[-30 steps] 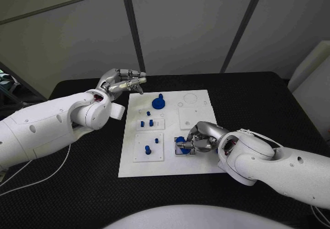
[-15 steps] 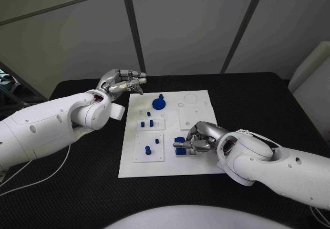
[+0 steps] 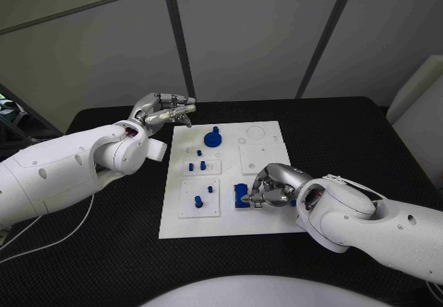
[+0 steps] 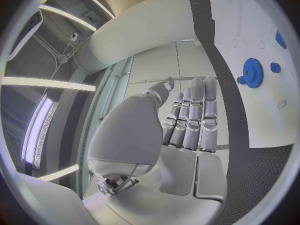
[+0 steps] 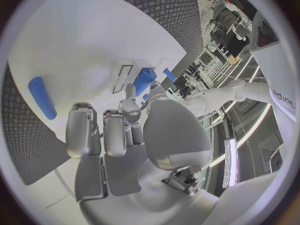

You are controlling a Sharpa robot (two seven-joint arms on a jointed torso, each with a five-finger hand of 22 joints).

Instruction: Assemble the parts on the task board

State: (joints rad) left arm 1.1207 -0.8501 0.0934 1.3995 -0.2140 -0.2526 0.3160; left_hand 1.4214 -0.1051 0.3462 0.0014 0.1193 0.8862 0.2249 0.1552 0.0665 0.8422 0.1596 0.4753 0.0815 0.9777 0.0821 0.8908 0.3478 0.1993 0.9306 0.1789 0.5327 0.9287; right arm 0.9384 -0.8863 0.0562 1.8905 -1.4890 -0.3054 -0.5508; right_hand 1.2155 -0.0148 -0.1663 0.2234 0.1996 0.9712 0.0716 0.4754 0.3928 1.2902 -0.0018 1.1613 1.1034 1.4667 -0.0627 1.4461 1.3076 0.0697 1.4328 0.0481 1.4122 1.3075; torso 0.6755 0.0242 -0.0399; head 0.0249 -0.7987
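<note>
Head view: board (image 3: 231, 220) mid-surface (image 3: 111, 256). Right hand (image 3: 269, 187) over its near right part, fingers curled beside a blue block (image 3: 242, 193); they do not grip it. Left hand (image 3: 164, 109) off the far left corner, fingers nearly straight, holding nothing. Gear (image 3: 213, 137) beside them.

Left wrist view: fingers (image 4: 190, 117) together, empty; gear (image 4: 252, 73) beyond.

Right wrist view: fingers (image 5: 106, 130) bent above board; blue piece (image 5: 144, 80) just past them, peg (image 5: 42, 97) apart.

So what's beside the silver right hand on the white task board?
The right hand is just beside a blue block-shaped part on the white task board. The fingers do not grip it.
</note>
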